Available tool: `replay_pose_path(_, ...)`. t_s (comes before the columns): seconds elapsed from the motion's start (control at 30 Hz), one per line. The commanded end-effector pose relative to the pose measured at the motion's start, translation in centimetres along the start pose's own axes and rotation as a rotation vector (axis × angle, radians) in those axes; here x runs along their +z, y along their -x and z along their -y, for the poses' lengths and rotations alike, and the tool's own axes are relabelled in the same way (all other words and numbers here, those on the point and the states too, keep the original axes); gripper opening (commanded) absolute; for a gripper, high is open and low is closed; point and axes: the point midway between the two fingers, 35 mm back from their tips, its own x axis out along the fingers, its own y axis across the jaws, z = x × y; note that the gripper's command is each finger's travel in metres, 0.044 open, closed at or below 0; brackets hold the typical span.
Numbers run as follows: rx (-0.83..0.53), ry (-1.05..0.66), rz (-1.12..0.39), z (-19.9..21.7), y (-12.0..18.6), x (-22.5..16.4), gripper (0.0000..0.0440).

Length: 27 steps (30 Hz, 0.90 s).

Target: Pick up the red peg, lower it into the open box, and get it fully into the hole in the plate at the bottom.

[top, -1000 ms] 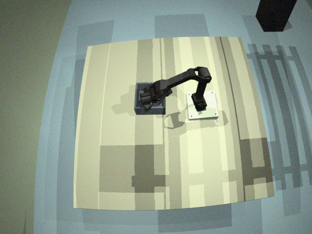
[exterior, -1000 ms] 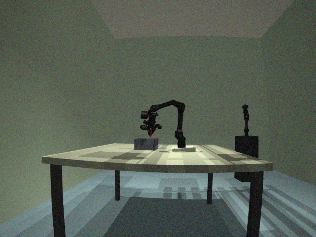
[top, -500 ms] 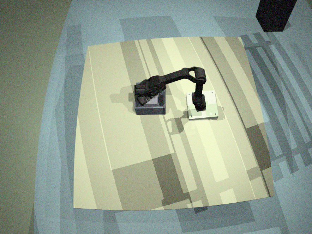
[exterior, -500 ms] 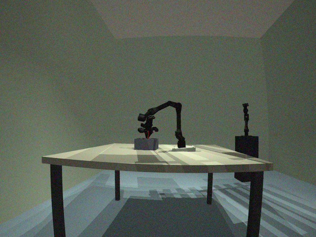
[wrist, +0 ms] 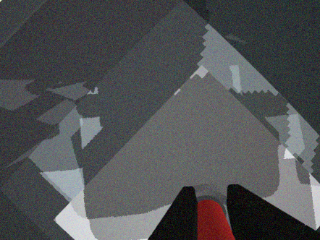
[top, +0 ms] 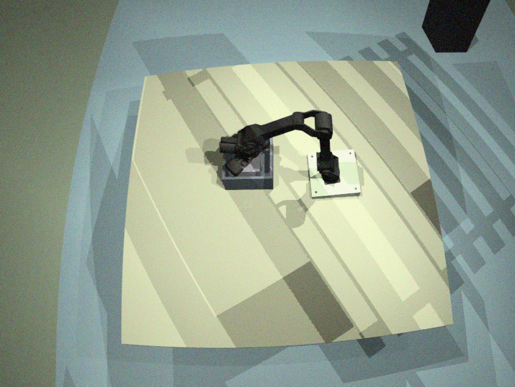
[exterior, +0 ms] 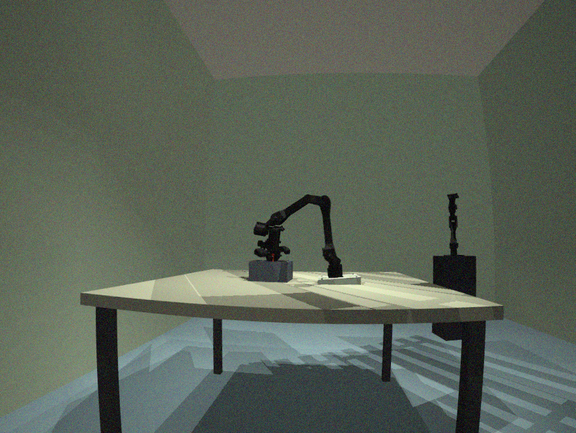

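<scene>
The red peg [exterior: 273,256] [wrist: 213,220] is held in the claw [exterior: 273,259] [wrist: 210,195], its black fingers closed on it from both sides. In the exterior view the upper part of the peg is seen just above the near wall of the open box [top: 249,183] [exterior: 270,271] [wrist: 22,195], and the claw's lower end is partly hidden by that wall. From above, the box is partly covered by the arm [top: 282,123] [exterior: 326,223], which is bent over in an arch from a white base plate [top: 351,183] [exterior: 354,280]. Both box and base plate are carried by the desk [top: 187,291] [exterior: 298,314], well apart from each other. In the wrist view a grey round edge is seen beyond the peg's end, between the fingertips; it is perhaps the rim of the hole, though the view is too dim to be sure. How deep the peg is set cannot be told.

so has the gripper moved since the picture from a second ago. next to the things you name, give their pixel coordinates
Yes. In the exterior view the gripper [exterior: 272,259] [wrist: 210,195], shut on the red peg [exterior: 273,256] [wrist: 213,222], has gone lower and slightly left against the open box [exterior: 266,272] [top: 249,183].
</scene>
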Motion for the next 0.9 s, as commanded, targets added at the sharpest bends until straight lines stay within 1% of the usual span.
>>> replay_pose_path(0.0,-0.005,0.036,-0.043,0.1,-1.3,-0.6,0.0074)
replay_pose_path(0.13,0.003,0.037,-0.070,0.0,-1.8,-0.6,0.0174)
replay_pose_path(0.27,0.014,0.081,-0.079,-0.1,-1.8,-0.2,0.0182)
replay_pose_path(0.47,0.054,0.106,-0.075,-1.4,-0.7,1.6,0.0194)
replay_pose_path(0.53,0.043,0.106,-0.086,-1.4,-0.7,1.9,0.0233)
replay_pose_path(0.73,0.062,0.113,-0.102,-2.5,0.6,3.2,0.0275)
replay_pose_path(0.87,0.069,0.111,-0.126,-3.3,1.3,3.7,0.0326)
